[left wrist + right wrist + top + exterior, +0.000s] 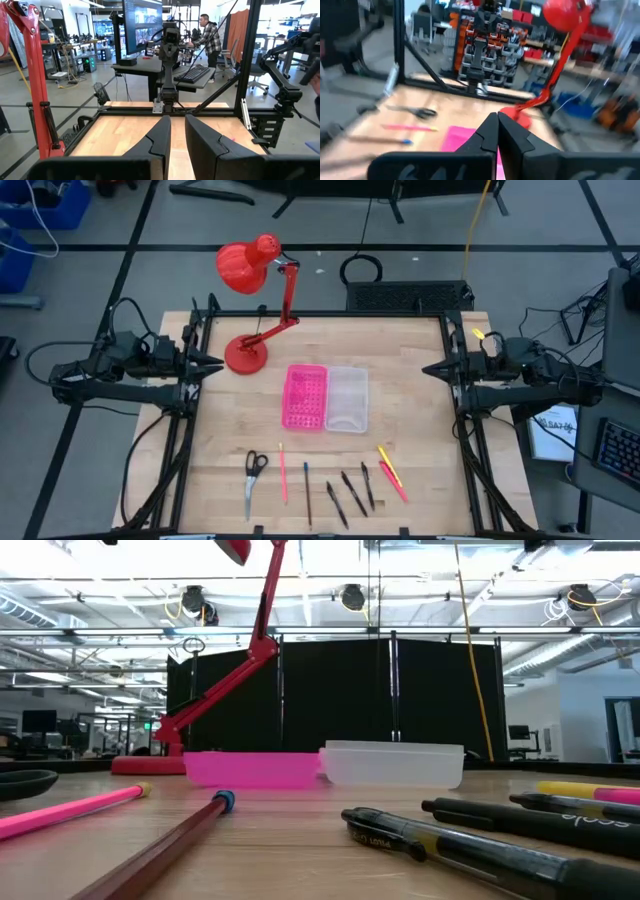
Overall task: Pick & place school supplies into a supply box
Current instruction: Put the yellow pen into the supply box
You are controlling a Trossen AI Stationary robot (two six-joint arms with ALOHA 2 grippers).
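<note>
The supply box lies open mid-table, pink gridded half (305, 396) joined to clear tray half (347, 398), both flat on the wood. Near the table's near edge lie black-handled scissors (253, 477), a pink pencil (283, 472), a dark pencil (307, 493), three black pens (351, 492), and a yellow and a pink pen (391, 472). My left gripper (218, 363) hovers at the left edge, open by a narrow gap (177, 122). My right gripper (427, 367) hovers at the right edge, shut (497, 119). Neither touches anything.
A red desk lamp stands with its base (246, 356) on the table's far left, just beside my left gripper, its head (245, 265) beyond the far edge. Bare wood lies between the box and my right gripper. A person (207, 35) stands in the room behind.
</note>
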